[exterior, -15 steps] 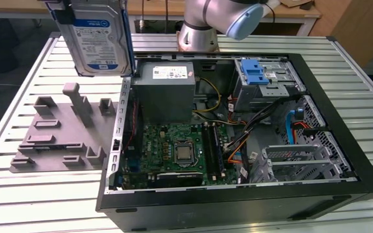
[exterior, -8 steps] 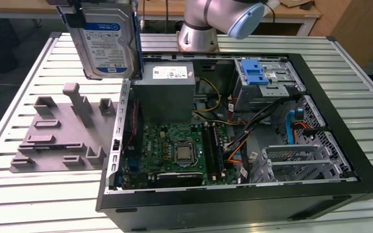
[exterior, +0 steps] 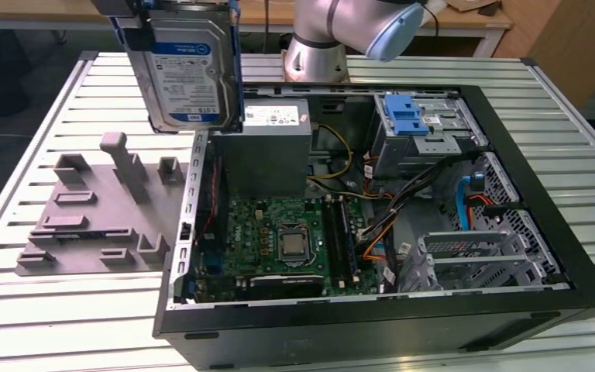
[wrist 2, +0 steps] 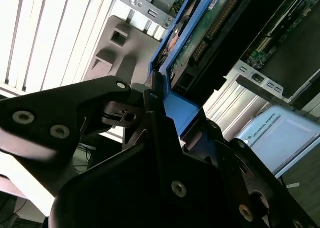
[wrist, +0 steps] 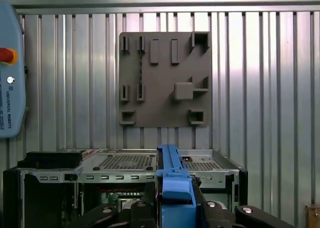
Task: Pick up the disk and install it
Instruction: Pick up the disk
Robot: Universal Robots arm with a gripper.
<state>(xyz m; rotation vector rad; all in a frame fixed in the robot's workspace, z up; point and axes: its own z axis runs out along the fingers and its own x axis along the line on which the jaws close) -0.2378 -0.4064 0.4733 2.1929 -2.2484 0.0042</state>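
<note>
Exterior view gives you one disk (exterior: 186,74) hanging from the claw, long axis upright, over the wall of the one open computer case (exterior: 380,333) at the exterior view's left, well apart from the blue-latched drive cage (exterior: 417,124). In the second wrist view your single claw (wrist 2: 175,113) is clenched on the disk's blue carrier. One grey fixture plate (exterior: 80,225) lies on the desk (exterior: 49,325).

Disk (exterior: 186,74) in tool (wrist 2: 159,96) — fixture plate (exterior: 91,225) beside computer case (exterior: 380,333).

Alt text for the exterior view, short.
The disk, in its blue carrier, hangs upright in the air at the exterior view's upper left, near an open computer case lying on a slatted metal table. A grey fixture plate lies beside the case.
</note>
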